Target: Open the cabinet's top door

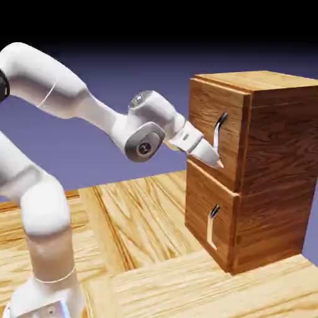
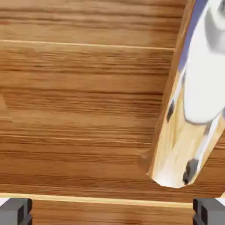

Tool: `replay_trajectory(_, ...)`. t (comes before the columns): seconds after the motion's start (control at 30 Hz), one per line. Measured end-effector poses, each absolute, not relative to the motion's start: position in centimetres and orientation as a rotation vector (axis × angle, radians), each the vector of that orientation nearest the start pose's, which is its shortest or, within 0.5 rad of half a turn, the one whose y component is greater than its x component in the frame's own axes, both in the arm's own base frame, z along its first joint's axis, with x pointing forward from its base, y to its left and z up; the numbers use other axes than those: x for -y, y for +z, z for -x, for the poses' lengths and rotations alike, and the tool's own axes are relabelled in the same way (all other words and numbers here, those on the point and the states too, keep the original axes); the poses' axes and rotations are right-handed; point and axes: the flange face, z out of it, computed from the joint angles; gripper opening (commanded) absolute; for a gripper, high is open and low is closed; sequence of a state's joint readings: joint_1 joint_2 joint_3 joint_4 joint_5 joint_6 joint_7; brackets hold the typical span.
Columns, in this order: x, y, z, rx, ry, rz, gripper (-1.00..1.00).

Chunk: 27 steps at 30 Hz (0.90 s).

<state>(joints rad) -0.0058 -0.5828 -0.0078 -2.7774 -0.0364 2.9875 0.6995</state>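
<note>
A two-fingered gripper (image 1: 217,163), its fingers spread wide, points at the lower part of the cabinet's top door (image 1: 217,124), beside its curved silver-and-black handle (image 1: 219,131). That door sits flush above a matching lower door (image 1: 211,214). The reddish-brown cabinet (image 1: 276,149) stands on the pale wooden table (image 1: 149,248), at the exterior view's right.

Cabinet (image 1: 273,149), reddish-brown with lighter top, stands at the exterior view's right on a pale wood-grain surface (image 1: 143,230). Top door (image 1: 208,105) closed, its handle (image 1: 217,133) silver and black. Lower door (image 1: 202,205) directly beneath, with a similar handle (image 1: 213,228). White arm (image 1: 56,81) reaches across from the left; gripper (image 1: 220,164) at the top door's lower part, beside the handle's lower end.
</note>
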Motion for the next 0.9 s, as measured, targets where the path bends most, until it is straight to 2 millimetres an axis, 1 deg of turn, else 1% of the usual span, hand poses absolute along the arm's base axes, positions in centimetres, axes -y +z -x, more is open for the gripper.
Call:
replay_trajectory(0.07,1.5,49.7,-39.5,-0.82,-1.117,2.621,1.0)
replay_trajectory(0.1,1.9,50.6,-39.5,-0.798,-1.136,2.649,1.0)
replay_trajectory(0.2,1.5,51.2,-38.9,-0.798,-1.17,2.644,1.0)
replay_trajectory(0.53,0.7,52.5,-36.9,-0.808,-1.301,2.6,1.0)
replay_trajectory(0.9,0.7,52.6,-34.8,-0.819,-1.461,2.492,1.0)
